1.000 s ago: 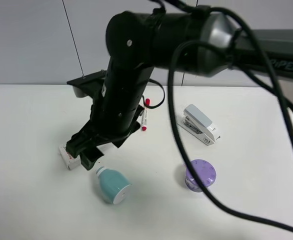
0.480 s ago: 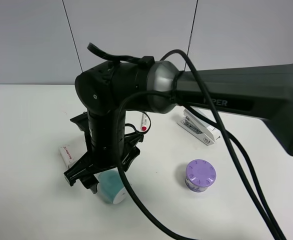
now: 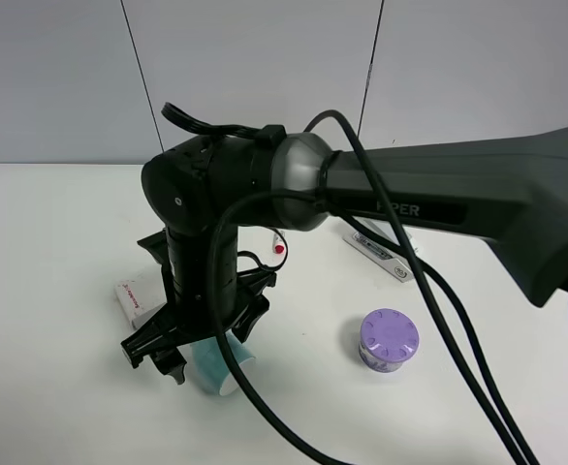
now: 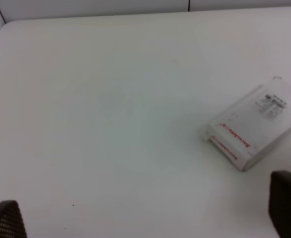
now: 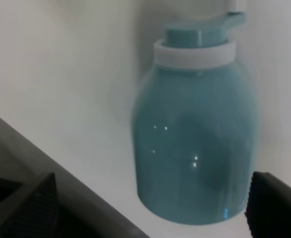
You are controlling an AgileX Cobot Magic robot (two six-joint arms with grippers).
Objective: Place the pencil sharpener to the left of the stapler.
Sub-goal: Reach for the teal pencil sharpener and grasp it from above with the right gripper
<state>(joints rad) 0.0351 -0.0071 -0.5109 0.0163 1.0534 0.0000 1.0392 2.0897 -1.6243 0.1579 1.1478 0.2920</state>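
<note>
Your right jaws spread; pencil sharpener [image 5: 195, 144] lies on side on tabletop [image 5: 61, 59] between them. Close off-centre and round body may roll or squirt out. Left jaws spread, empty.

Stapler [image 3: 382, 258] mostly behind arm [image 3: 439, 194]; pencil sharpener [image 3: 210, 363] half hidden.

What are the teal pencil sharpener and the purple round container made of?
The pencil sharpener looks like glossy plastic: sharp highlights on its smooth teal body. The purple round container is probably plastic too, duller, its lid evenly coloured with small moulded dots.
</note>
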